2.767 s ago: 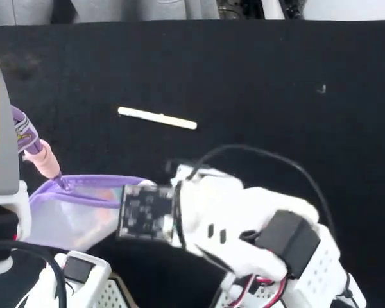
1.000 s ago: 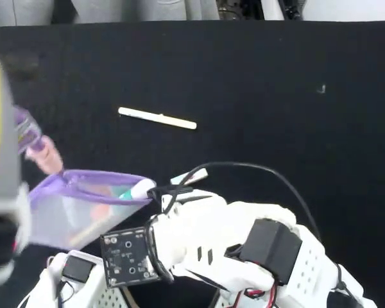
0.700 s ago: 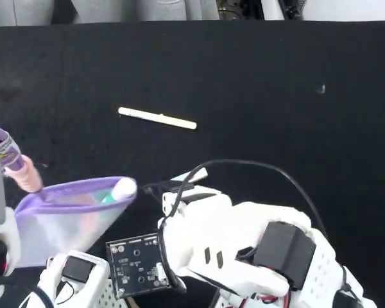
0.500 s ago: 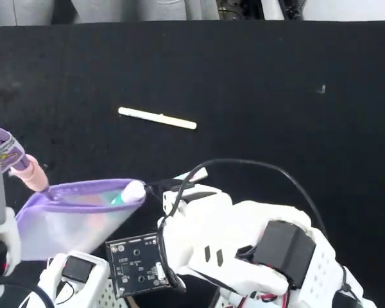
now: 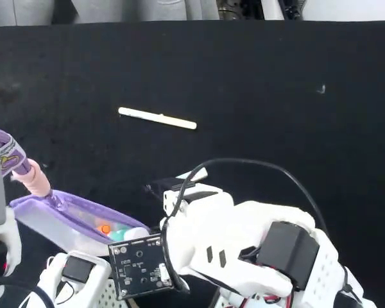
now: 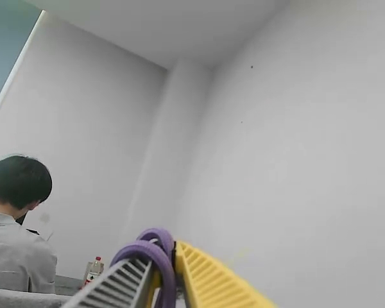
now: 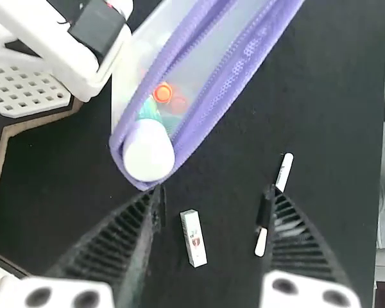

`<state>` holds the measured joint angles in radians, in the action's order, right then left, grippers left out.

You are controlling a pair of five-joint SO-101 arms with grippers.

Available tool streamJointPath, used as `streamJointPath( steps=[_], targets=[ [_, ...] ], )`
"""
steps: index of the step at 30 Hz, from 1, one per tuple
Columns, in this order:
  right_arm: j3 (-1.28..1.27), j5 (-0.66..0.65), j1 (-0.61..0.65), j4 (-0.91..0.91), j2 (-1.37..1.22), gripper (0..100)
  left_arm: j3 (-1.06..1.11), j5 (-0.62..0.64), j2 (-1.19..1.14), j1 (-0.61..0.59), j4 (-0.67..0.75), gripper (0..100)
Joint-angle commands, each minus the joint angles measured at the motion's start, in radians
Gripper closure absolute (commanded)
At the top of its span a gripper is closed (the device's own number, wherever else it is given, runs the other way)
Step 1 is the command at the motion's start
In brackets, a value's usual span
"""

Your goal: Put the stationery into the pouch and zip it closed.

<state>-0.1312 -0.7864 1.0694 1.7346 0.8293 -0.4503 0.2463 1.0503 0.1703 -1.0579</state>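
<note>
Left gripper is clamped on the purple strap, with its grey and yellow fingers pressed on the strap from both sides. The strap runs through a pink piece to one corner of the pouch.

Pouch is translucent with purple zip edging and stretches long and narrow from that corner toward the right arm. Can't tell if it rests on the table or hangs off the strap. Its zip tapes look parted, so the mouth is open.

Inside the pouch are something orange, something teal beside it, and a white round-ended item. That item sits at the pouch end opposite the strap, against the edging.

Just past that end, not touching the pouch, a small white box lies on the black table. White pen is also outside the pouch, farther from it than the box.

Right gripper has its jaws apart and holds nothing, hovering just beyond the same pouch end. The box sits in the gap between its fingers, and the pen lies alongside one finger. White arm base is just beside the pouch's long side.
</note>
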Motion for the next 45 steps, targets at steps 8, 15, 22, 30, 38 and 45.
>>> streamJointPath(
  steps=[8,15,22,30,38,45],
  targets=[
    [0.064,0.078,0.147,0.028,0.016,75.1,0.002,-0.006,-0.003,0.004,0.018,97],
    [0.059,0.078,0.16,0.031,0.015,75.1,0.002,-0.012,0.003,0.004,0.017,97],
    [0.062,0.078,0.167,0.032,0.016,75.1,0.002,-0.014,-0.005,0.004,0.021,97],
    [0.031,0.08,0.292,0.032,0.079,75.1,0.085,-0.014,0.006,0.004,0.081,97],
    [-0.048,0.075,0.296,0.031,0.087,75.1,0.088,-0.012,0.006,0.004,0.081,97],
    [-0.054,0.071,0.296,0.025,0.081,75.2,0.093,-0.008,0.006,0.004,0.081,97]
  ],
)
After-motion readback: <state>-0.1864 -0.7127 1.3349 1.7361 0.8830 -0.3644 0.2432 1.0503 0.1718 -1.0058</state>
